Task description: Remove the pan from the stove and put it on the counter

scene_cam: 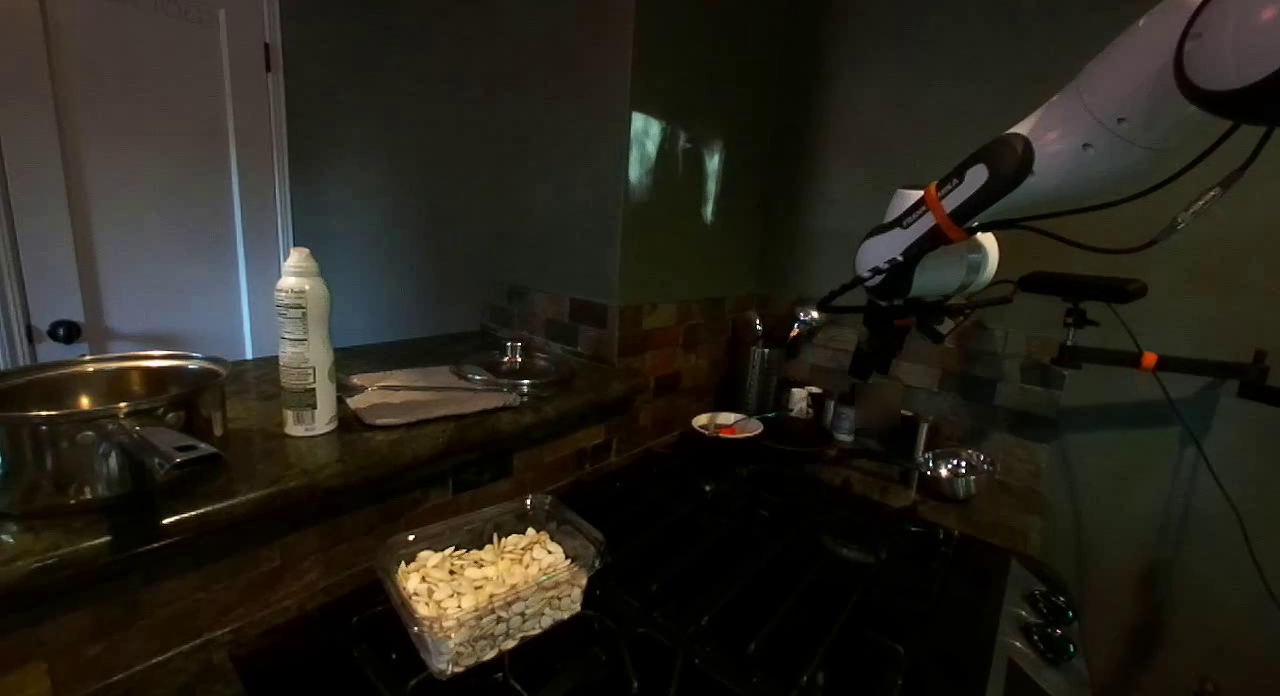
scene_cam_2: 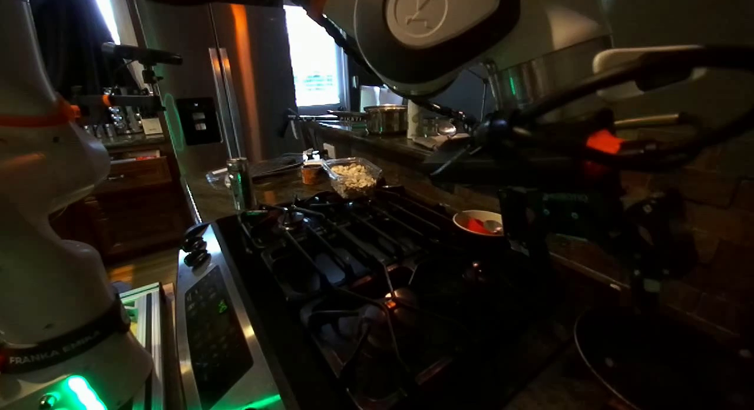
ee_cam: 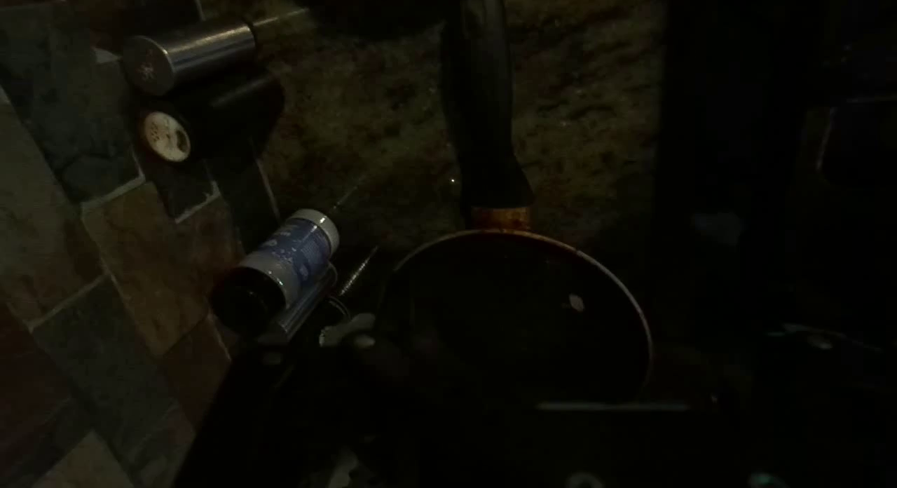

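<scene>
Dim tiled wall (ee_cam: pixel 133 278) behind; we see the pan (ee_cam: pixel 515 313) on the counter (ee_cam: pixel 581 116) beside the stove (scene_cam_2: pixel 347 260), so the transfer looks done. Above hangs the gripper (scene_cam: pixel 872 366), its jaws wide open; perhaps only withdrawing is left.

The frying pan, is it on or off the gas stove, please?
Off: in the wrist view, the frying pan lies beside the gas stove, its handle over the speckled stone counter.
</scene>
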`<state>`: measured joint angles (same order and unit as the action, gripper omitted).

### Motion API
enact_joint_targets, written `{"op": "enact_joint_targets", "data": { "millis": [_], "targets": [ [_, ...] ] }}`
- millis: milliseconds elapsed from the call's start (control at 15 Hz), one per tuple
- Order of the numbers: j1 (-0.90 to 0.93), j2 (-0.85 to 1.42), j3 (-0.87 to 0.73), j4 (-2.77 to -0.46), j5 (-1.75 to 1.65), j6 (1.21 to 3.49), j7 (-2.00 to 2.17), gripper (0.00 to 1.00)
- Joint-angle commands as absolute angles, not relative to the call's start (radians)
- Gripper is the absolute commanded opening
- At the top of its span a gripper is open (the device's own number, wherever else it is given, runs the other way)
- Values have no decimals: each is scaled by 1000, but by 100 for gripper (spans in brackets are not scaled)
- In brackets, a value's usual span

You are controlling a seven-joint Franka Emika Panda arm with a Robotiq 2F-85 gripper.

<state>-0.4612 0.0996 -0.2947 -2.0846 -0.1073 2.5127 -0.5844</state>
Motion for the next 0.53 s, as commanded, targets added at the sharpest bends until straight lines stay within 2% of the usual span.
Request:
{"op": "enact_joint_targets", "data": {
  "millis": [0, 267, 333, 467],
  "targets": [
    [-422, -15, -288, -2208, -40, 2585, -715, 100],
    [-330, -71, -254, -2276, 215, 2684, -887, 100],
    [-347, -16, -283, -2207, 115, 2640, -805, 100],
    [-312, -36, -272, -2231, 172, 2662, -839, 100]
  ]
}}
